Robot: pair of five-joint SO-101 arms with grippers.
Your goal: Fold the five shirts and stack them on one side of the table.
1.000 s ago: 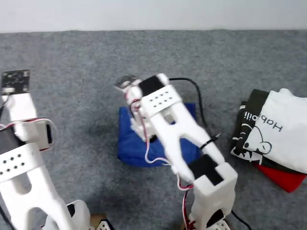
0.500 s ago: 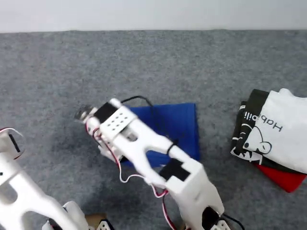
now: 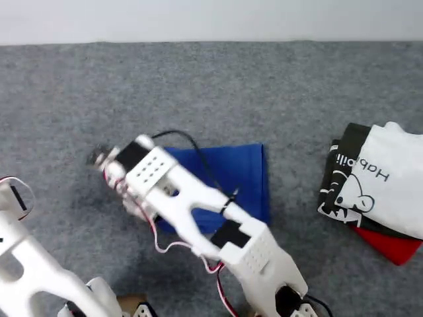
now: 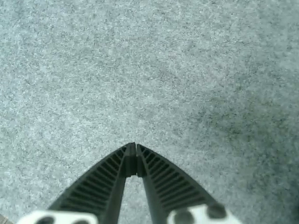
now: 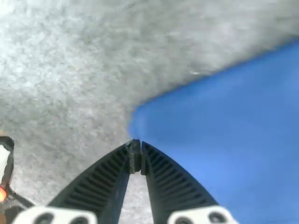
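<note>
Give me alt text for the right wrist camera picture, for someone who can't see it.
A shut black claw points at the corner of a blue shirt lying flat on a grey carpeted table.

Item 1: blue shirt (image 3: 234, 175). Plain, solid blue, folded into a flat, roughly rectangular packet. It lies near the middle of the grey surface (image 3: 264, 92), its edges slightly skewed to the surface's far edge. The near-left part is hidden. In the right wrist view a rounded folded corner (image 5: 140, 119) rests flat on the surface.

Items 2–5: stack at the right side of the surface, well apart from item 1.
- white shirt (image 3: 393, 188): on top, folded, with black lettering and a black outline figure.
- dark olive shirt (image 3: 350, 142): beneath it, showing at the left and far edges.
- black shirt (image 3: 332, 181): lower, with white print along its left edge.
- red shirt (image 3: 390, 246): at the bottom, a corner showing at the near side.
</note>
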